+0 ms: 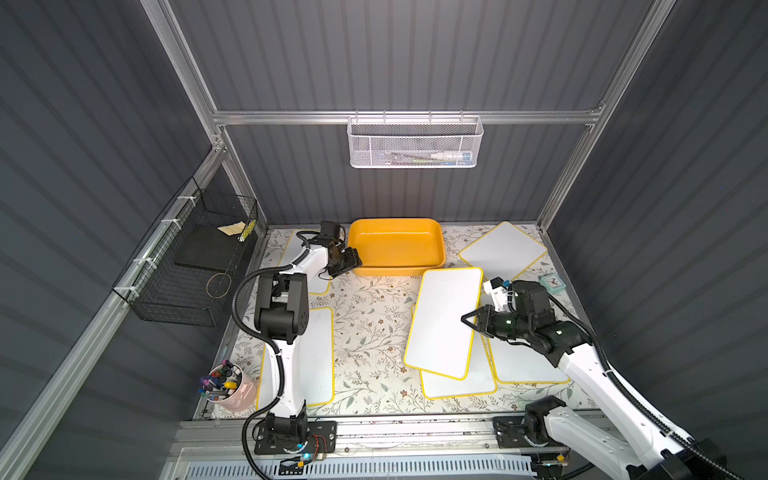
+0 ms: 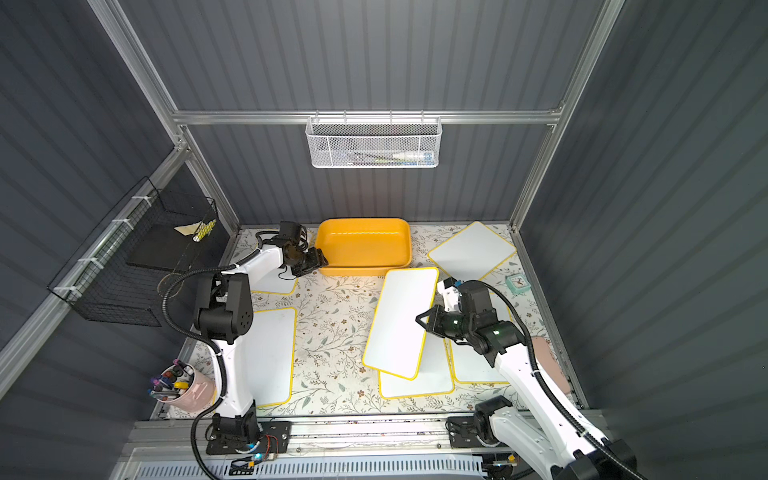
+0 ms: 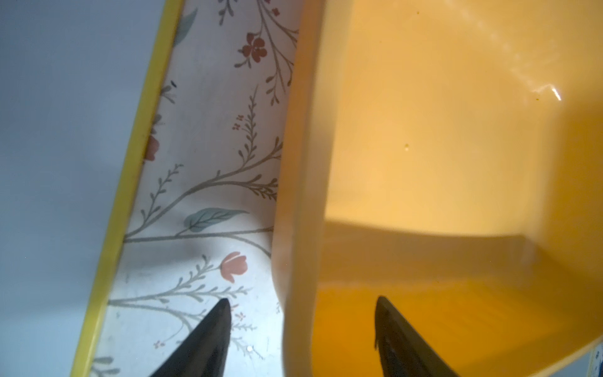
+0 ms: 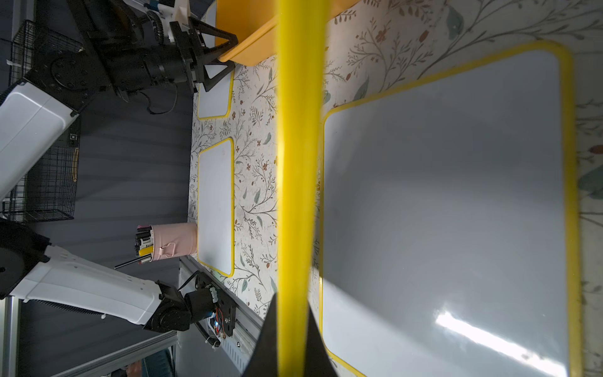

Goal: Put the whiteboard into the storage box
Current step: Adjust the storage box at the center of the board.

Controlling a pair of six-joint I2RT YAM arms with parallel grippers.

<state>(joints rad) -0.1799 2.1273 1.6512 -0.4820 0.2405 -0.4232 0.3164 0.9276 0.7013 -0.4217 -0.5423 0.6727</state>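
Note:
The storage box (image 1: 397, 270) (image 2: 361, 270), a shallow yellow-orange tub, stands empty at the back of the floral mat. My left gripper (image 1: 351, 262) (image 3: 301, 302) is open at the box's near left corner; one fingertip is outside the rim (image 3: 300, 163) and the other over the inside. The whiteboard (image 1: 440, 322) (image 2: 399, 322), white with a yellow frame, hangs tilted above other boards at the right. My right gripper (image 1: 467, 319) (image 4: 292, 303) is shut on its right long edge; that yellow edge (image 4: 298, 163) runs straight through the right wrist view.
Other white boards lie flat: one at the back right (image 1: 503, 249), two under the held one (image 1: 457, 382) (image 1: 532, 361), two under the left arm (image 1: 316, 353). A pink marker cup (image 1: 230, 386), a teal clock (image 1: 552, 282), a black wire basket (image 1: 187, 266) and a white mesh basket (image 1: 413, 143) ring the mat.

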